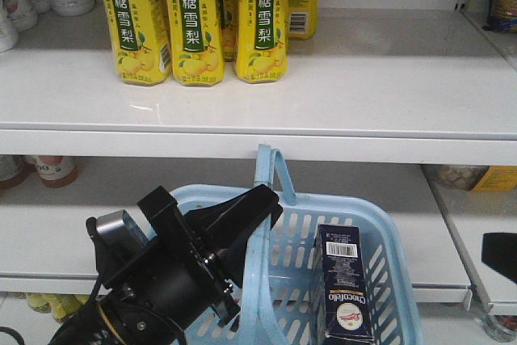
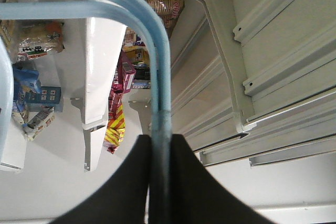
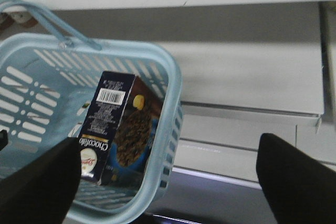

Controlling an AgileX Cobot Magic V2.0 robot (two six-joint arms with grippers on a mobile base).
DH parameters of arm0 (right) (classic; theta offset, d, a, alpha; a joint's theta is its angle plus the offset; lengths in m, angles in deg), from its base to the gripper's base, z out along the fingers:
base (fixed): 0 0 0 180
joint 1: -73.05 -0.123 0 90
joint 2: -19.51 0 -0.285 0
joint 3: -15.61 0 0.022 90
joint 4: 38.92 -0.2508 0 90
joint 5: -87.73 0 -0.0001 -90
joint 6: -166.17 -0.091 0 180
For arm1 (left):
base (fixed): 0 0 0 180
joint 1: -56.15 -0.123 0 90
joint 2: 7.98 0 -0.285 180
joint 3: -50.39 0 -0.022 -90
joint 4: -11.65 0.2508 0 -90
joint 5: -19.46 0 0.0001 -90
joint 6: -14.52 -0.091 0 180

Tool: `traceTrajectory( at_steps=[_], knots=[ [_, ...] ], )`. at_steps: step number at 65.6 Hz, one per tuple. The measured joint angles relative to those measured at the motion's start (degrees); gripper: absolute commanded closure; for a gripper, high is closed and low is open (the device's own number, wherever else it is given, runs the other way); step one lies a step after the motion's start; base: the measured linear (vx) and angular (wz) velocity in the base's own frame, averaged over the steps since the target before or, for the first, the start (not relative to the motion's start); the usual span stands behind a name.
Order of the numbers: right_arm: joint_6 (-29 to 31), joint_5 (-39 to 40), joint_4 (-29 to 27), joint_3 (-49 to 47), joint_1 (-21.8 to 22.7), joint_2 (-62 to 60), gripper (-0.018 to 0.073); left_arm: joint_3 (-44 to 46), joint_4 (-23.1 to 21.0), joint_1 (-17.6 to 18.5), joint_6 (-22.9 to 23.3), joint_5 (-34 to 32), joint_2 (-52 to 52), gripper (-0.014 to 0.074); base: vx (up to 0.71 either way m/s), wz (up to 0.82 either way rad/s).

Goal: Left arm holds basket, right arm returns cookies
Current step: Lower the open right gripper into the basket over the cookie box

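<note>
- Left gripper was clenched on the basket handle. The wrist view showed the blue bar pinched between both jaws.
- I read that grip as the point of this arm: it hung the basket mouth-up in front of the shelving, so the top was open for the other arm.
- Cookies were inside the basket, standing on end near its right-hand wall with the barcode end up (the handy end to grab, I judged).
- Right gripper was released, jaws spread wide with nothing between them. It sat above and off to the side of the basket, apart from the box.
- Judgement: the return hadn't begun, since the box was not yet picked.
- The next move called for the jaws to drop over the box's upper end, across its narrow faces.
- Risk: a nudge could tip the box flat or wedge it against the slotted wall.
- Yellow bottles stood on the shelf above and weren't part of this.
</note>
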Motion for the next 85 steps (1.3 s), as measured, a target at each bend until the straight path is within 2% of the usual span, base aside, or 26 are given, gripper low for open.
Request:
traceTrajectory(
  at_steps=[17,30,66,73,85],
  knots=[
    [-0.8,-2.5,-7.0,-1.6,-5.1,7.4,-0.0034,0.0,0.0,0.0,0.0,0.0,0.0,0.0599,0.00,0.00],
    [-2.0,-4.1,-9.0,-4.9,-9.3,14.0,-0.0034,0.0,0.0,0.0,0.0,0.0,0.0,0.0599,0.00,0.00],
    [-6.5,-2.5,-9.1,-9.0,-17.4,28.8,-0.0034,0.0,0.0,0.0,0.0,0.0,0.0,0.0599,0.00,0.00],
    [-7.7,-1.2,-7.6,-9.0,-19.4,30.7,-0.0034,0.0,0.0,0.0,0.0,0.0,0.0,0.0599,0.00,0.00],
    [-8.2,-0.8,-4.7,-9.0,-20.1,33.0,-0.0034,0.0,0.0,0.0,0.0,0.0,0.0,0.0599,0.00,0.00]
  ],
)
